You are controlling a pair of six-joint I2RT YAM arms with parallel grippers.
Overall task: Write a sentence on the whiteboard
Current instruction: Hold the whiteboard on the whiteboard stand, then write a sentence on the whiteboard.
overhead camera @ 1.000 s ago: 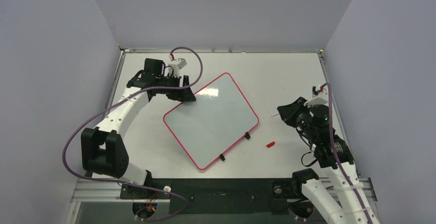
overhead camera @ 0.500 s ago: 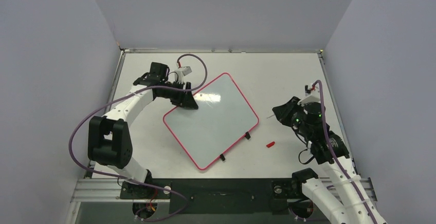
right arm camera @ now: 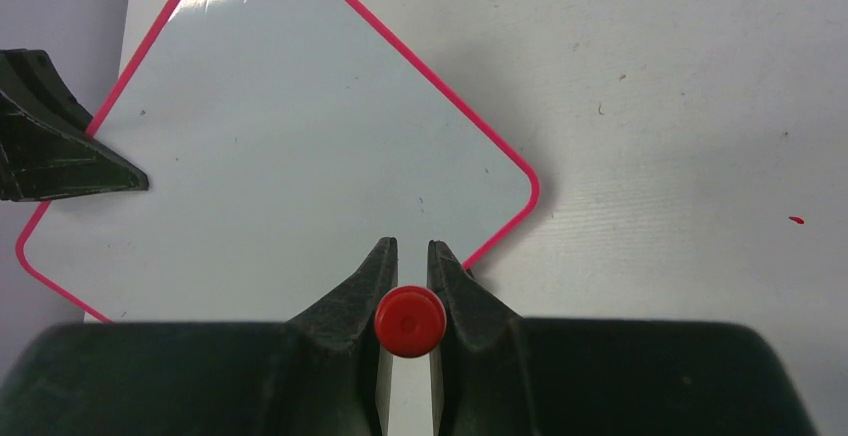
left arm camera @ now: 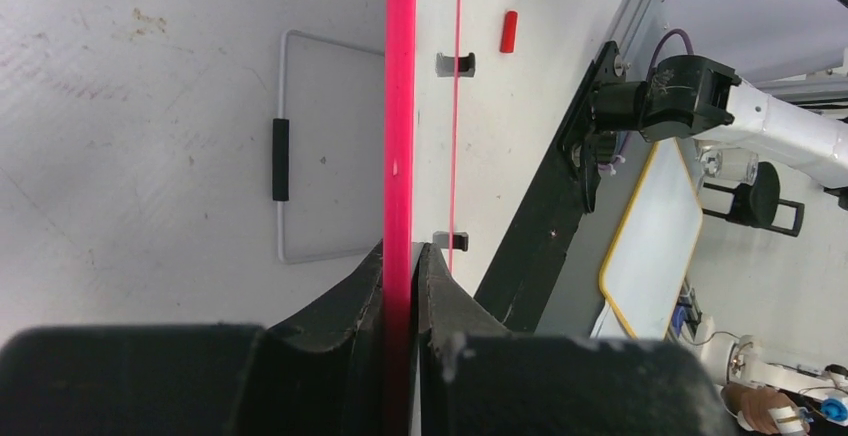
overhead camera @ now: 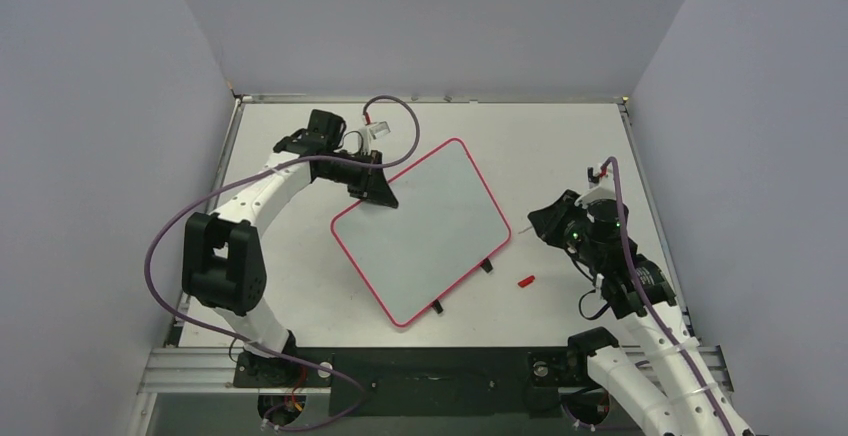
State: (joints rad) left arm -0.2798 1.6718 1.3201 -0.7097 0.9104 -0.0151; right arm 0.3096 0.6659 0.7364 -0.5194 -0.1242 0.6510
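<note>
From above, the whiteboard [overhead camera: 420, 236] lies at the middle of the table [overhead camera: 560, 146], turned on the diagonal. Its long axis runs from near-left to far-right, and the long edge with the two black clips [overhead camera: 485, 264] faces my right arm. My left gripper [overhead camera: 378, 191] is on the opposite, far-left long edge, and my right gripper [overhead camera: 548, 222] hangs just off the board's right corner. A small red cap [overhead camera: 525, 280] lies on the table near it. In my left wrist view the whiteboard [left arm camera: 400, 106] shows edge-on, its pink rim running straight up the frame. My left gripper [left arm camera: 403, 251] is clamped on that rim, a finger on each face. In my right wrist view the whiteboard [right arm camera: 300, 156] fills the upper left with one rounded corner pointing toward me, and my right gripper [right arm camera: 408, 246] grips a marker [right arm camera: 410, 321], seen end-on as a red disc.
</note>
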